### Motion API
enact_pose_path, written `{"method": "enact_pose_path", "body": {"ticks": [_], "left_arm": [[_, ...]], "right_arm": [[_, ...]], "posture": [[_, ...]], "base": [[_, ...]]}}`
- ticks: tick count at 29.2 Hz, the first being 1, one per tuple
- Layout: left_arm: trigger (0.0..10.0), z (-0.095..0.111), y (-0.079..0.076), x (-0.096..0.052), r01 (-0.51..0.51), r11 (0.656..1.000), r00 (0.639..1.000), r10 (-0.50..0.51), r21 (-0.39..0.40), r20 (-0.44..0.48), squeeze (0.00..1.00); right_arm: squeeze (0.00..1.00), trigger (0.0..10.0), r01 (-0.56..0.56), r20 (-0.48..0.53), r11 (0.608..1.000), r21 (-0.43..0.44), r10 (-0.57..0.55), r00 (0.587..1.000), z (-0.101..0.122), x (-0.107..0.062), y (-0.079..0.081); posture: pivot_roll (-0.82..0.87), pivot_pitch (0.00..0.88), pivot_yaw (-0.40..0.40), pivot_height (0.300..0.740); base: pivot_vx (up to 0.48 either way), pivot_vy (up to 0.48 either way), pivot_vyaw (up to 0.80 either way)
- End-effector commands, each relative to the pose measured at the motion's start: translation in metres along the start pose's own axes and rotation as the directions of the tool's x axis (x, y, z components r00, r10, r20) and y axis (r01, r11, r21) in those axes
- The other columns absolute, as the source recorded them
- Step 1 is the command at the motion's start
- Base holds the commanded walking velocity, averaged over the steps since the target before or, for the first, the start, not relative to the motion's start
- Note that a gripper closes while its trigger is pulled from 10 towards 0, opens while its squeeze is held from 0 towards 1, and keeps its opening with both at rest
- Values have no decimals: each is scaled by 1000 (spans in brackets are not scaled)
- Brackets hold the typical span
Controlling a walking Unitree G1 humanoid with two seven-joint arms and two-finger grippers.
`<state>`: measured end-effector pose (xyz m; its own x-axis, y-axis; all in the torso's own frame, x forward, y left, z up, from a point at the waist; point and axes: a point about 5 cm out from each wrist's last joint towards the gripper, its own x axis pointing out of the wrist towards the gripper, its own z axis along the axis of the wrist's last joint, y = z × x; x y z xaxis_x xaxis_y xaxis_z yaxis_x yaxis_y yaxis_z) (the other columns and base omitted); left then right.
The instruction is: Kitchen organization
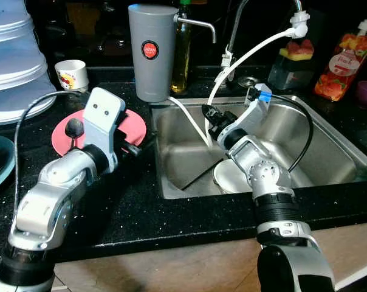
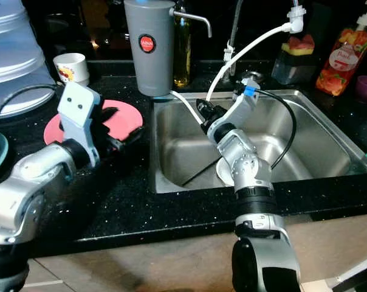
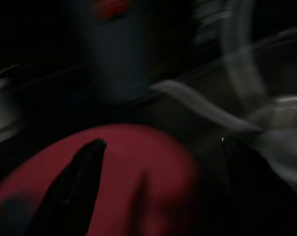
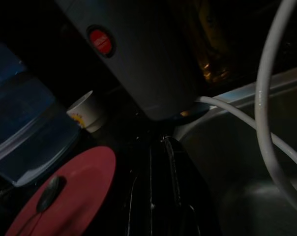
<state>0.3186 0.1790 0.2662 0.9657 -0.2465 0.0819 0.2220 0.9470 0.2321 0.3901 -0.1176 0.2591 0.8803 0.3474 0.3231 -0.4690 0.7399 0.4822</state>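
Reaching over the counter, your left gripper (image 2: 127,135) hovers at the 3 o'clock rim of the pink plate (image 1: 130,128), one black finger (image 3: 74,184) lying above the red surface with nothing in its grasp; the blur leaves the spread of the fingers unclear, so you cannot tell how wide they stand. The plate lies flat on the black countertop (image 1: 129,213), at 9 o'clock from the steel sink (image 1: 329,152), probably waiting to be lifted. Your right gripper (image 1: 211,117) hangs above the sink near the white hose (image 1: 247,58), fingers pressed together, empty. A white dish (image 1: 229,177) sits below it.
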Motion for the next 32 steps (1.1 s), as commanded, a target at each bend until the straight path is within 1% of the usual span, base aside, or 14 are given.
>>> {"method": "enact_pose_path", "body": {"ticks": [1, 2, 4, 6, 7, 8, 12, 15, 21, 22, 23, 26, 27, 32], "left_arm": [[10000, -10, 18, 0, -161, 987, 985, 159, -22, -72, 0], [10000, -14, 26, -1, -219, 975, 971, 215, -36, -101, 0], [10000, -16, 30, -2, -251, 967, 962, 244, -44, -120, 0], [10000, -26, 41, -5, -313, 948, 936, 297, -61, -189, 0], [10000, -26, 41, -5, -313, 948, 936, 297, -61, -189, 0], [10000, -32, 46, -6, -334, 939, 923, 310, -76, -230, 0], [10000, -40, 51, -7, -354, 930, 907, 314, -102, -282, 0], [10000, -45, 54, -1, -379, 908, 897, 312, -180, -312, 0], [10000, -48, 57, 3, -374, 907, 894, 296, -193, -337, 0], [10000, -49, 59, 5, -367, 911, 894, 289, -189, -343, 0], [10000, -49, 59, 5, -367, 911, 894, 289, -189, -343, 0], [10000, -51, 68, 14, -337, 921, 899, 253, -196, -357, 0], [10000, -51, 70, 16, -333, 922, 899, 247, -198, -362, 0], [10000, -50, 76, 21, -332, 925, 895, 247, -185, -370, 0]], "right_arm": [[0, 10000, -56, -53, 998, -34, 54, 997, -5, -1, 4], [0, 10000, -94, -74, 995, -41, 91, 993, -8, -2, 9], [0, 10000, -117, -85, 992, -43, 113, 990, -9, -2, 11], [0, 10000, -169, -107, 985, -48, 163, 981, -12, -3, 18], [0, 10000, -169, -107, 985, -48, 163, 981, -12, -3, 18], [0, 10000, -187, -115, 981, -51, 180, 977, -14, -4, 20], [0, 10000, -201, -123, 978, -53, 193, 973, -15, -4, 22], [0, 10000, -212, -128, 976, -56, 204, 971, -15, -4, 24], [0, 10000, -273, -165, 960, -61, 260, 951, -17, -5, 30], [0, 10000, -327, -196, 941, -80, 307, 931, -20, -8, 34], [0, 10000, -327, -196, 941, -80, 307, 931, -20, -8, 34], [0, 10000, -460, -258, 882, -103, 424, 868, -24, -16, 48], [0, 10000, -480, -264, 872, -101, 441, 857, -25, -18, 50], [0, 10000, -518, -273, 851, -86, 480, 833, -24, -20, 56]], "posture": [[17, 70, -23, 740], [17, 70, -23, 740], [17, 70, -23, 740], [15, 75, -25, 740], [15, 75, -25, 740], [16, 76, -25, 740], [16, 76, -25, 740], [17, 76, -26, 740], [15, 77, -26, 740], [16, 77, -28, 740], [16, 77, -28, 740], [11, 78, -27, 740], [10, 79, -27, 740], [8, 80, -27, 740]], "base": [[0, 0, 0], [0, 0, 0], [0, 0, 0], [0, 0, 0], [0, 0, 0], [0, 0, 0], [0, 0, 0], [0, 0, 0], [0, 0, 0], [0, 0, 0], [0, 0, 0], [0, 0, 0], [0, 0, 0], [0, 0, 0]]}}
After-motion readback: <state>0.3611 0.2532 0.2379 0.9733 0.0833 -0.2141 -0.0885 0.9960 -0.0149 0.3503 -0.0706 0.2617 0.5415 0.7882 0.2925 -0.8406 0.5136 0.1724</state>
